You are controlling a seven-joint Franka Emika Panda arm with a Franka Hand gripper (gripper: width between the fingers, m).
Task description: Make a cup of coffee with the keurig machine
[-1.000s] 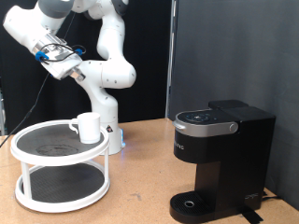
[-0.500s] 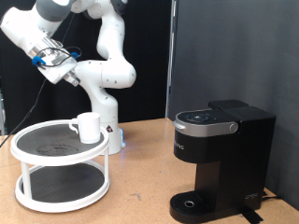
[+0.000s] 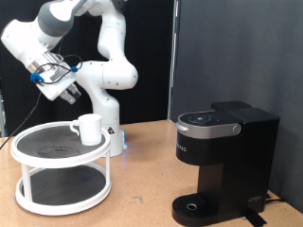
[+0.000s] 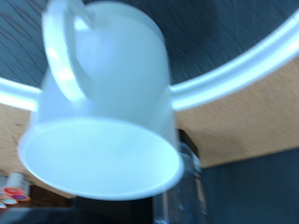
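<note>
The cup [image 3: 89, 128], a plain white mug, stands upright on the top tier of a white two-tier round rack [image 3: 28, 148] at the exterior view's left. My gripper [image 3: 64, 93] hangs in the air above the cup and to its left, apart from it and holding nothing. In the wrist view the cup [image 4: 103, 103] fills the frame, blurred, with its handle [image 4: 58, 47] turned to one side. My fingers do not show clearly there. The black keurig machine [image 3: 223, 161] stands at the exterior view's right with its lid down and nothing on its drip base [image 3: 195, 205].
The rack's white rim [image 4: 234, 70] arcs behind the cup in the wrist view. The arm's white base [image 3: 112, 132] stands just behind the rack. A black curtain [image 3: 237, 57] backs the wooden table [image 3: 142, 194].
My gripper has come down and turned towards the cup on the rack. The cup and the machine have not moved.
</note>
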